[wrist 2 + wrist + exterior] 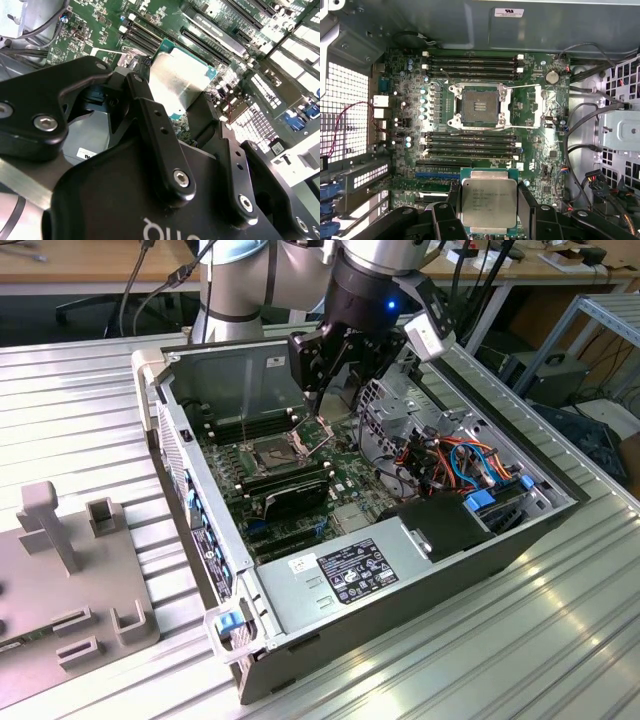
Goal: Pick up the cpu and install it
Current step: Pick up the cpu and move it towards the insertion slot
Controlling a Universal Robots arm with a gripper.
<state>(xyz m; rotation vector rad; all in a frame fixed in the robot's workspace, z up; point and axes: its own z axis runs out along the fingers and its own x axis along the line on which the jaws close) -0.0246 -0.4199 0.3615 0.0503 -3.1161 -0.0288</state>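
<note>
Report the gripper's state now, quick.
Gripper: shut on the cpu, held above the motherboard, not in the socket.

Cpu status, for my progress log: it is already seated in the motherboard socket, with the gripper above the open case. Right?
Not quite. The cpu is not seated: the first wrist view shows it clamped in the gripper, and the socket lies bare. The gripper is above the open case, as you said.
</note>
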